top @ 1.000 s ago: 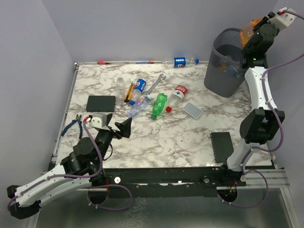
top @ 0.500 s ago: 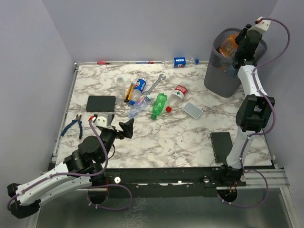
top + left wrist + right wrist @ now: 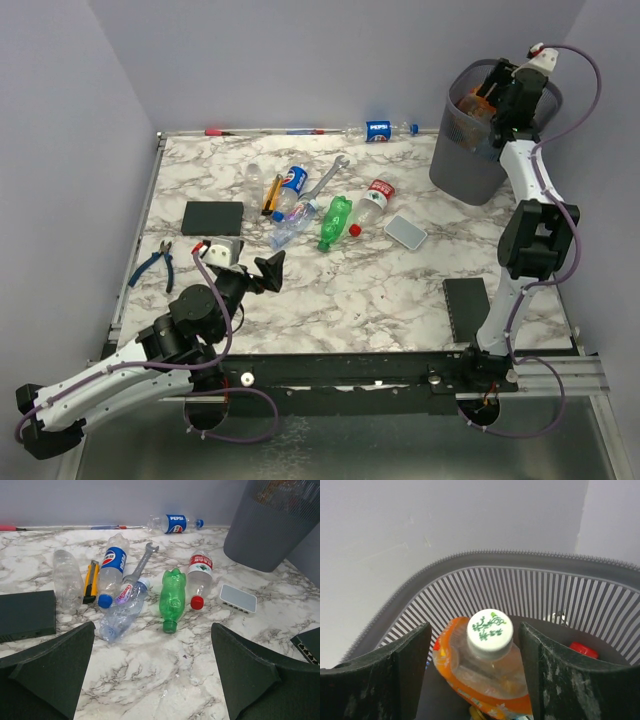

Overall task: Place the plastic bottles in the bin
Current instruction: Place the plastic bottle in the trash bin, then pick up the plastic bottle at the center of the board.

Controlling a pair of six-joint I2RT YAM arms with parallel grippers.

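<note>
Now | left fingers (image 3: 50, 667) apart | right fingers (image 3: 375, 680) flank crinkled orange bottle (image 3: 485, 677), grip unclear | ribbed bin (image 3: 545, 595)

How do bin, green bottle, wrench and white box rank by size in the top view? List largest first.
1. bin
2. green bottle and wrench: alike in length, unranked; the bottle is thicker
3. white box, shortest

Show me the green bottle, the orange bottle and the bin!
green bottle (image 3: 172, 597), left wrist view, on the middle of its body.
orange bottle (image 3: 485, 667), right wrist view, on its shoulder under the white cap.
bin (image 3: 462, 160), top external view, on its outer mesh wall.
</note>
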